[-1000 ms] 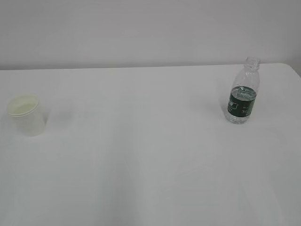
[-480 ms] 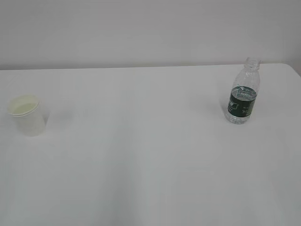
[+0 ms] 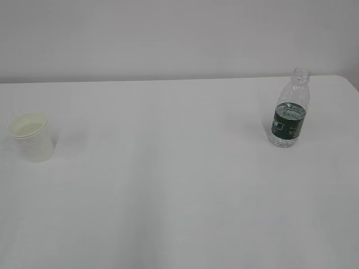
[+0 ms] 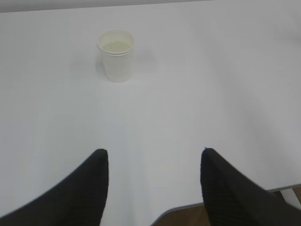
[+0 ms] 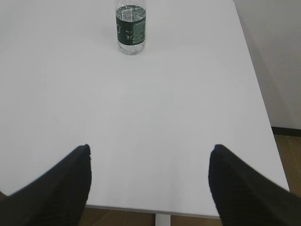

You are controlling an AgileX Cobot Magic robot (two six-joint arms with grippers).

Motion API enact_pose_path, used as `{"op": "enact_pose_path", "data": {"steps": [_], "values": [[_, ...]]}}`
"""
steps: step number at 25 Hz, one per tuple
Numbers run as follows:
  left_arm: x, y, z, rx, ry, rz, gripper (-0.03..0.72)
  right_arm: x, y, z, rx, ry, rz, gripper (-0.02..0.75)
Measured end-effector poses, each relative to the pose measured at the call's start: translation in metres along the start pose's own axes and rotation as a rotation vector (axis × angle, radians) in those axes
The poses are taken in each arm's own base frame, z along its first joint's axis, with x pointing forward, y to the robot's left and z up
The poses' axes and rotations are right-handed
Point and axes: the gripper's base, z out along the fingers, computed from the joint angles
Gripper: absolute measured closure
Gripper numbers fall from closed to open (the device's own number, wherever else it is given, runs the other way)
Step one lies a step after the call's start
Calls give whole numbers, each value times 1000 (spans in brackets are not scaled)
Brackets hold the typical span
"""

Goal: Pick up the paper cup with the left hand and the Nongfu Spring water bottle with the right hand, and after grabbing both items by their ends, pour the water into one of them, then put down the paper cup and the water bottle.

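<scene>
The white paper cup (image 3: 32, 138) stands upright at the table's left; the left wrist view shows the paper cup (image 4: 116, 55) far ahead. My left gripper (image 4: 153, 153) is open and empty, well short of it near the table's front edge. The clear Nongfu Spring water bottle (image 3: 290, 110), capless with a dark green label, stands upright at the right, with water inside up to about the label's top. The same bottle (image 5: 131, 26) shows at the top of the right wrist view. My right gripper (image 5: 150, 148) is open and empty, far from it. Neither arm shows in the exterior view.
The white table (image 3: 168, 185) meets a pale wall behind. Its front edge (image 5: 155, 210) and right edge (image 5: 261, 103) show in the right wrist view, with brown floor beyond. The table's front edge (image 4: 188, 207) also shows below the left gripper.
</scene>
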Motion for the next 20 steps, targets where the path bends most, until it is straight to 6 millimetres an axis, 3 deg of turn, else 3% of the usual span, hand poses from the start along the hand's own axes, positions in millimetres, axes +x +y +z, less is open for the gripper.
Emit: {"op": "enact_pose_path", "data": {"steps": [20], "values": [[0, 0, 0, 0, 0, 0, 246, 0, 0, 0, -1, 0, 1, 148]]}}
